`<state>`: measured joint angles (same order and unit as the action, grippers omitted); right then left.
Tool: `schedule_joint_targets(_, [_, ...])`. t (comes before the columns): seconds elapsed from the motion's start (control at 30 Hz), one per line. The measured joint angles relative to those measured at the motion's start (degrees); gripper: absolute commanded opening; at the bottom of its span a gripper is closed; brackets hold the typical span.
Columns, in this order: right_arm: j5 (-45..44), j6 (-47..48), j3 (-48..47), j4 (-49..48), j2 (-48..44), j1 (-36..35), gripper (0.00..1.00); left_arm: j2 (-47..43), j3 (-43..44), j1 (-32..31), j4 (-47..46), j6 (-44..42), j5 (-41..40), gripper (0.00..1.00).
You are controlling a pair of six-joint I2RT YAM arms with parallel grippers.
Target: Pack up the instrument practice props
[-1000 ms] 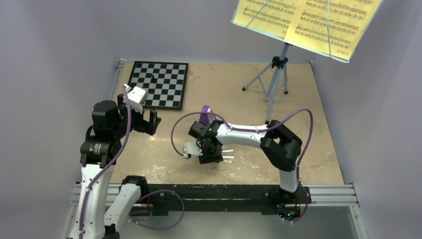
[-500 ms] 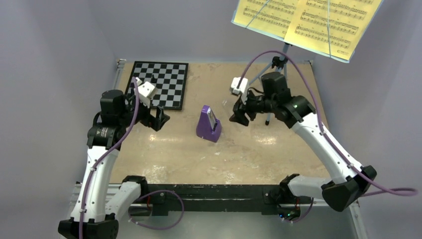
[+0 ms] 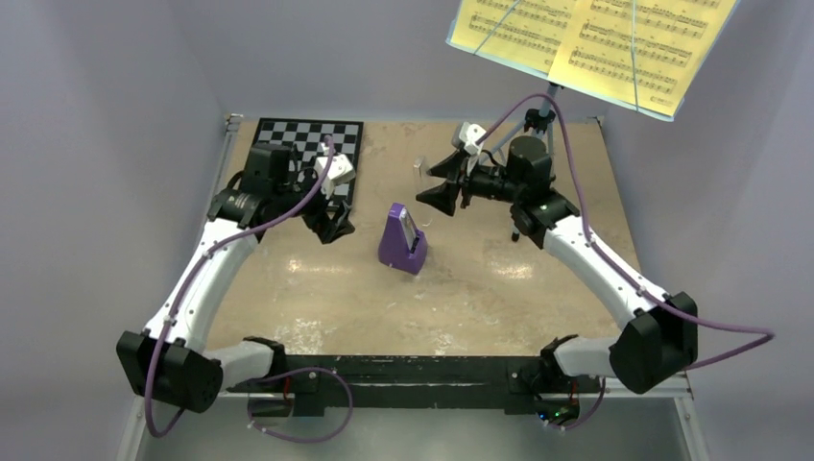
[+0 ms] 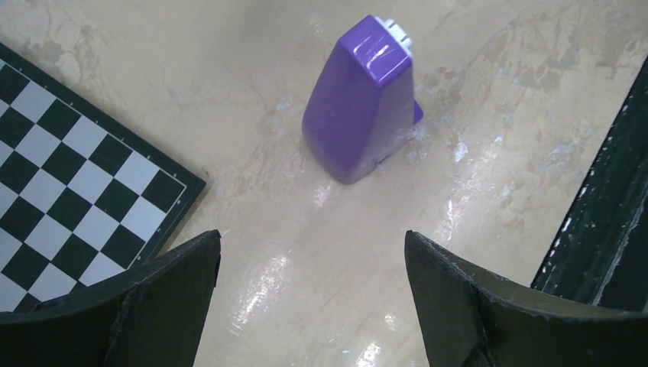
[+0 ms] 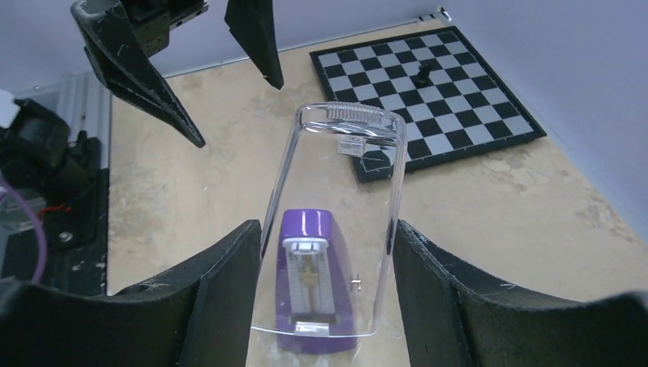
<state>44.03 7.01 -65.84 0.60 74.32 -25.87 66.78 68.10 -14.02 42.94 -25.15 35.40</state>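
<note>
One counter [image 3: 576, 279] carries one light blue music stand [image 3: 538, 117] far right, with two yellow sheets [image 3: 614, 48] on its tray, and one checkerboard [image 3: 298, 134] far left. There are two grippers: the left gripper [image 4: 312, 238] is spread and empty, the right gripper [image 5: 325, 229] is clamped on one clear cover [image 5: 336, 191]. One purple metronome [image 3: 400, 240] stands mid-counter between them.

Metronome [image 3: 402, 240] stands mid-table [image 3: 480, 307]. Behind it to the left lies the checkerboard [image 3: 309, 158]. Behind it to the right stands the music stand [image 3: 549, 99], with the sheets of music [image 3: 595, 38] on its tray. Left gripper [image 3: 338, 229] hangs just left of the metronome. Right gripper [image 3: 429, 185], just behind-right, grips the cover [image 5: 336, 191].
</note>
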Motion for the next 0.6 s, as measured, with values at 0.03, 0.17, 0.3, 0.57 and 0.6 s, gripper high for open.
schedule_joint_targets(0.03, [-0.35,-1.18,2.43,-4.83,0.52,-0.28,0.0,1.6,0.66,0.0,0.22,-0.7,-0.59,0.94])
schedule_joint_targets(0.17, [-2.1,-1.53,9.49,-19.12,4.09,-2.14,0.0,4.26,1.53,0.0,0.5,-1.66,-2.62,0.94])
schedule_joint_targets(0.3, [-2.91,0.5,14.1,-27.54,8.22,-4.33,0.0,4.28,1.55,0.0,-0.15,-1.51,-2.89,0.94])
schedule_joint_targets(0.57, [-4.11,0.94,19.26,-36.63,9.73,-6.75,0.0,6.32,2.93,0.0,-2.12,0.15,-1.49,0.94])
schedule_joint_targets(0.6, [-4.15,0.94,19.74,-37.46,9.73,-6.78,0.0,6.51,2.95,-0.04,-2.36,0.5,-1.14,0.94])
